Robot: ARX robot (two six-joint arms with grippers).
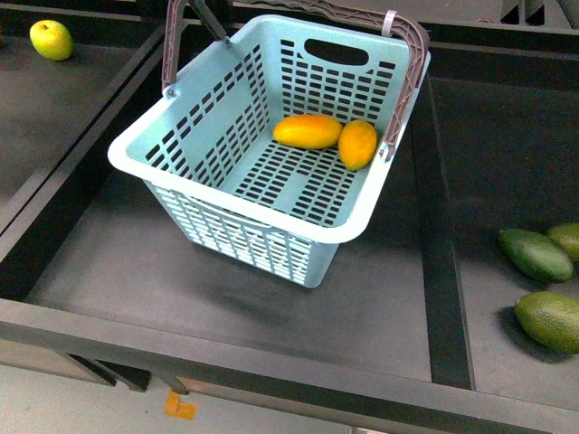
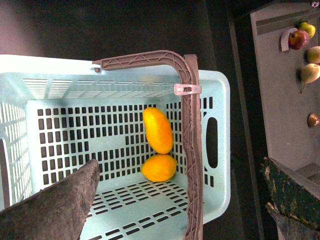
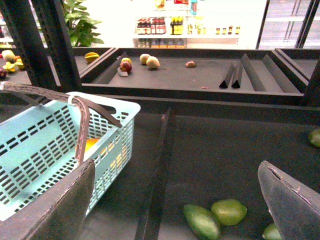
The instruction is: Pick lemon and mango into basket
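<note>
The basket (image 1: 271,237) stood on the dark surface (image 1: 118,262) in the middle compartment, turned at an angle to the front camera. Both brown swing handles (image 1: 405,72) were raised over its far end.

The mango (image 1: 308,131) and the lemon (image 1: 357,144) lay on the slotted basket floor, near the far right corner. The two fruits touched end to side, with the lemon on the right in the front view. The left wrist view showed the same pair (image 2: 159,131) close beneath one handle, the mango (image 2: 158,130) above the lemon (image 2: 159,168) in that picture.

The left hand (image 2: 180,205) was above the basket interior. Its two fingers (image 2: 55,210) stood wide apart and held nothing.

The right hand (image 3: 175,210) was over the compartment to the right of the basket. Its fingers (image 3: 50,210) were spread wide, with nothing between them. Green oval fruits (image 3: 215,216) lay on the surface below it; the front view showed them (image 1: 543,280) at the right edge, well apart from the basket.

A yellow-green fruit (image 1: 52,40) lay in the far left compartment. Neither hand appeared in the front view.
</note>
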